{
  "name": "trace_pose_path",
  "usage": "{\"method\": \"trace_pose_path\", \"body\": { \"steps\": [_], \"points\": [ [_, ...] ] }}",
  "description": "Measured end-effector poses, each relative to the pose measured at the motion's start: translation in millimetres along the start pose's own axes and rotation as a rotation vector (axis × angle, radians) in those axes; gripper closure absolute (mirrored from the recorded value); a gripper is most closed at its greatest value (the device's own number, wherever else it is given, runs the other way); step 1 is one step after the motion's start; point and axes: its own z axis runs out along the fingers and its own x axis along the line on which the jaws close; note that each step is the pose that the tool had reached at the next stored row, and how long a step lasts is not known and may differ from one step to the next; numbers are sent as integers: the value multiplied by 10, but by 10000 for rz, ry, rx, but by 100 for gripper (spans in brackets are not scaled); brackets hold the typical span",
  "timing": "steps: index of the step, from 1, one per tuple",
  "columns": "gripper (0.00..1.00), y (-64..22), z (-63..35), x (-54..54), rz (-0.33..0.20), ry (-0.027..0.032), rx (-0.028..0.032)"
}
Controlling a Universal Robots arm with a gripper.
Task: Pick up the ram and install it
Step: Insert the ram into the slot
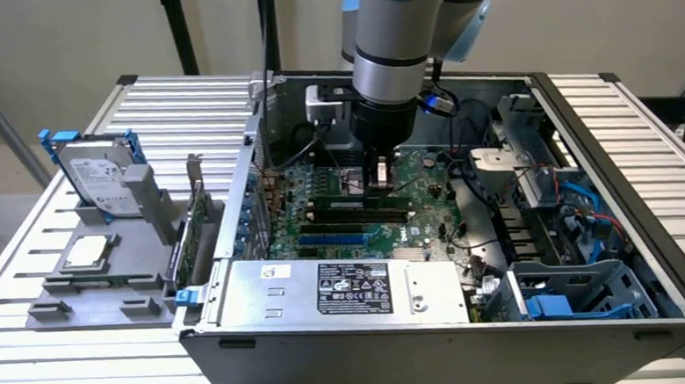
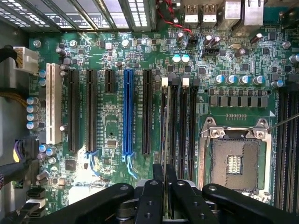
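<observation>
The fingers [image 2: 164,175] are clamped on the ram [image 2: 164,130], seen edge-on above a motherboard [image 2: 117,126] slot [image 2: 174,126]; its chips are hidden.

motherboard [image 2: 117,126] lies open from above, hemmed by case walls [image 1: 258,135], power supply [image 1: 348,288] and drive cage [image 1: 553,190].

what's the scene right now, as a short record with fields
setting: open computer case lying on a slatted table
gripper: low over the motherboard, jaws shut on the ram
ram: held edge-on, over the slots beside the cpu socket
beside case: hard drive standing in a grey holder
</observation>
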Motion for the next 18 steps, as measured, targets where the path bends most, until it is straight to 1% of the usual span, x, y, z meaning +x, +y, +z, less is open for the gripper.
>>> {"method": "trace_pose_path", "body": {
  "steps": [4,9,12,18],
  "points": [
    [86,-5,7,15,-6,-1,-13],
    [86,0,26,43,-125,-9,-7],
    [86,7,35,45,-212,-4,-5],
    [86,19,52,40,-219,-4,-4]
  ]
}}
